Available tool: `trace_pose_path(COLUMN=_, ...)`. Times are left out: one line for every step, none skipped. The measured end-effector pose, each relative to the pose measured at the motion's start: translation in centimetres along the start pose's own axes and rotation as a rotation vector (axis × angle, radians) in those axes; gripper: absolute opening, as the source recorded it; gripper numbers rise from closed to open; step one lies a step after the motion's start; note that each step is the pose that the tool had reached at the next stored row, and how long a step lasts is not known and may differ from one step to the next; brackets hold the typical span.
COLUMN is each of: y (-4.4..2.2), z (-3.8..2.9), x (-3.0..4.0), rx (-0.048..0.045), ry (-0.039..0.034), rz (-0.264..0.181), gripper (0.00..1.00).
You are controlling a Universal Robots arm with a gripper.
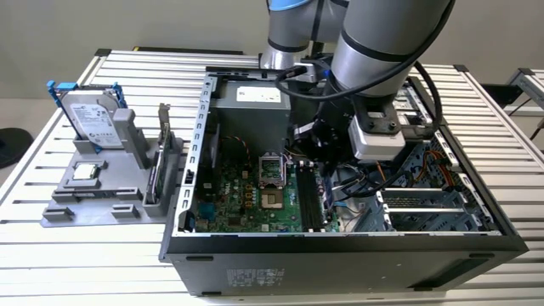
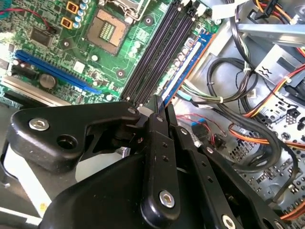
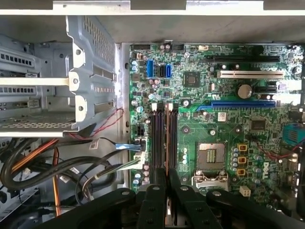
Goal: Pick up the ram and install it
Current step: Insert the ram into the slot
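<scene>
In the first wrist view the ram (image 3: 167, 143) shows as a thin edge-on line running lengthwise between the dark memory slots (image 3: 158, 138), and it looks pinched at its near end by the gripper (image 3: 167, 187). The jaws are drawn narrow on the stick, flat against its two faces. That grip seems meant to keep the board upright and parallel to the slots, so that its contact edge can meet a socket squarely. Whether it is already seated or only resting above the slot I cannot tell.

In the second wrist view the ram (image 2: 187, 59) appears as a slanted blue strip with pale labels, reaching away from the gripper (image 2: 159, 106) alongside the slots.

Around them lies the green motherboard (image 3: 214, 124), with its open CPU socket (image 3: 211, 156) just beside the slots and bundled cables (image 2: 228, 86) on the other side.

In the exterior view the arm reaches down into the open computer case (image 1: 340, 255), which lies on its side on the slatted desk (image 1: 85, 255), presumably to give access from above.
</scene>
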State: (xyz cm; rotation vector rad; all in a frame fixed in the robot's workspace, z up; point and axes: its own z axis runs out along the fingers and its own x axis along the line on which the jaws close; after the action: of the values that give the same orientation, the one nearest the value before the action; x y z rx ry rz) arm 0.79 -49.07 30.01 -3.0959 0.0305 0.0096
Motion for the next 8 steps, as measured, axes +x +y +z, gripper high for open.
trace_pose_path(y=0.0, z=0.1, x=0.02, rx=0.0, ry=0.0, rz=0.0, gripper=0.0)
trace_pose_path(y=0.01, z=0.21, x=0.05, rx=0.0001, ry=0.0001, rz=0.0, gripper=0.0)
trace_pose_path(y=0.01, z=0.31, x=0.08, rx=0.0001, ry=0.0, rz=0.0, gripper=0.0)
trace_pose_path(y=0.01, z=0.43, x=0.09, rx=0.0001, ry=0.0, rz=0.0, gripper=0.0)
trace_pose_path(y=0.02, z=0.56, x=0.11, rx=0.0001, ry=0.0, rz=0.0, gripper=0.0)
trace_pose_path(y=0.02, z=0.7, x=0.14, rx=0.0001, ry=0.0, rz=0.0, gripper=0.0)
trace_pose_path(y=0.02, z=0.84, x=0.16, rx=0.0001, ry=0.0, rz=0.0, gripper=0.0)
trace_pose_path(y=0.02, z=0.96, x=0.18, rx=0.0, ry=0.0, rz=0.0, gripper=0.0)
